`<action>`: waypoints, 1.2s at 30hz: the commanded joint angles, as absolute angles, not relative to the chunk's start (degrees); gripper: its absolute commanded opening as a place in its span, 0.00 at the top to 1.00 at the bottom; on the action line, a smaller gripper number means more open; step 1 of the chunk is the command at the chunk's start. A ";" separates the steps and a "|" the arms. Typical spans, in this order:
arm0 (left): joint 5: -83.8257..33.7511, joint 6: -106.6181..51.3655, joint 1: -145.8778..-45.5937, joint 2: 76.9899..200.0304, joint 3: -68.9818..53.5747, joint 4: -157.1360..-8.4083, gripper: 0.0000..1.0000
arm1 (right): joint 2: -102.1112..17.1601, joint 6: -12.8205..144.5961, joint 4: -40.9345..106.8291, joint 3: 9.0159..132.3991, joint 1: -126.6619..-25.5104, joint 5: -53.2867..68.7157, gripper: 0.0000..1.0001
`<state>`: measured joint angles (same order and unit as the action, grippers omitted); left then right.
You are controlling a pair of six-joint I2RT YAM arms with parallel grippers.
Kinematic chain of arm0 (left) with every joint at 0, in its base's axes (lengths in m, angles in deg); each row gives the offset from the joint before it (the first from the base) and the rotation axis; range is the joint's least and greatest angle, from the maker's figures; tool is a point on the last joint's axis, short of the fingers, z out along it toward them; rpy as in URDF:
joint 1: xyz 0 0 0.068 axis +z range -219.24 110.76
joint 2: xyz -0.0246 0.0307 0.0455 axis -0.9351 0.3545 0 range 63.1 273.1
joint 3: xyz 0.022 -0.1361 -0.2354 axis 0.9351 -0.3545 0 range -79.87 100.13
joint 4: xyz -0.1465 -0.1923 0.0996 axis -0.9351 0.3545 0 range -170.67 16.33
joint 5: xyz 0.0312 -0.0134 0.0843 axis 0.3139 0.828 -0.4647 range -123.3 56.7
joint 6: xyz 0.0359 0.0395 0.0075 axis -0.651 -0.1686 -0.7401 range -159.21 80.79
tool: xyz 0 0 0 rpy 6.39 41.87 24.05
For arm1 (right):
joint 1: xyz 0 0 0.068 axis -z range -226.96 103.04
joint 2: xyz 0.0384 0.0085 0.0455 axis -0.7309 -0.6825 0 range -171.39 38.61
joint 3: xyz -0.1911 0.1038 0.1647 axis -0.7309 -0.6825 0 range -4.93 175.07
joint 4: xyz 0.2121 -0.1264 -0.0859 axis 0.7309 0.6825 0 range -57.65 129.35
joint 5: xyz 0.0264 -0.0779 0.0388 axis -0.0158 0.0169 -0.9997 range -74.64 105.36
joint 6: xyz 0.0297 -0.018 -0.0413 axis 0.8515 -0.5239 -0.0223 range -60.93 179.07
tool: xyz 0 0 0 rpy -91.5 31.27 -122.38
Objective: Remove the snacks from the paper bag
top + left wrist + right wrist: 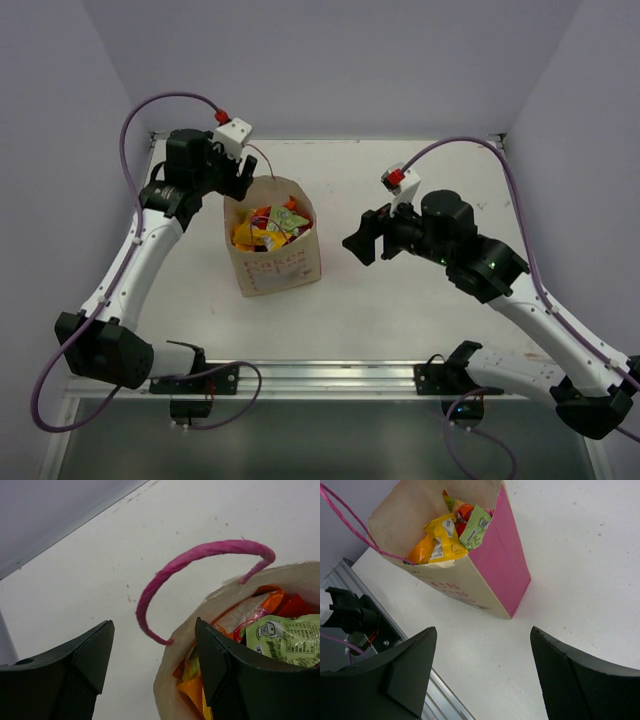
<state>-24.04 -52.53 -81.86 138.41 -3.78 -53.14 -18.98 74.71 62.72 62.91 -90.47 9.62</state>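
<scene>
The paper bag (280, 265) stands upright at the table's left-middle, beige with pink sides and pink lettering. Several snacks (268, 226) fill it: yellow, orange, red and green packets. My left gripper (240, 183) is open at the bag's back-left rim. In the left wrist view (155, 630) the rim (172, 665) lies between the fingers, one finger over the packets (287, 637) and one outside, with a pink cord handle (200, 555) arching above. My right gripper (362, 240) is open and empty to the right of the bag. The right wrist view (482, 632) shows the bag (502, 560) and packets (442, 540) ahead.
A white table (400, 310) is enclosed by pale walls on three sides. A metal rail (320, 375) with cables runs along the near edge and also shows in the right wrist view (375, 615).
</scene>
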 commanded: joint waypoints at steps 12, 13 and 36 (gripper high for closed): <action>-7.73 -56.26 -80.57 143.96 -2.18 -50.70 0.50 | -17.20 73.49 61.27 60.90 -90.64 8.24 0.21; -7.72 -56.26 -80.57 144.31 -2.26 -50.70 0.55 | -17.21 73.49 61.27 60.90 -90.64 8.24 0.21; -24.42 -49.31 -81.27 139.75 5.57 -53.95 1.00 | -25.29 70.50 57.93 68.90 -90.64 8.94 0.22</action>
